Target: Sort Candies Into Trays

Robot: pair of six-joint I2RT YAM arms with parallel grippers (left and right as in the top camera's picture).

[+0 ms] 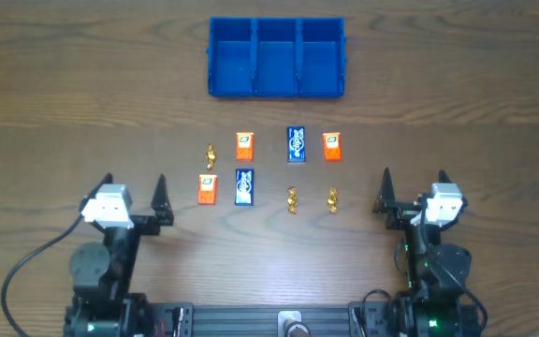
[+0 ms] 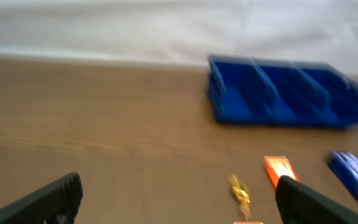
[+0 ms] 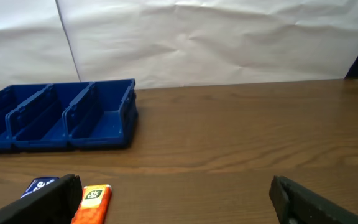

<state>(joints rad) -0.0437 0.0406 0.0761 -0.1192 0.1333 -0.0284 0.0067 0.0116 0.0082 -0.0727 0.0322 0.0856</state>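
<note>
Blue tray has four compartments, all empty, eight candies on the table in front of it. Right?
Not quite. The blue tray has three compartments, not four, as the top view shows. The rest holds: all are empty, and eight candies lie on the table in front of it.

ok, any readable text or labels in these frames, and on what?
Nothing legible.
On the orange candy wrappers: a white label patch, print too small to read.
On the blue candy wrappers: white print, too blurred to read.
On the blue three-compartment tray and the gold-wrapped candies: no text visible.
</note>
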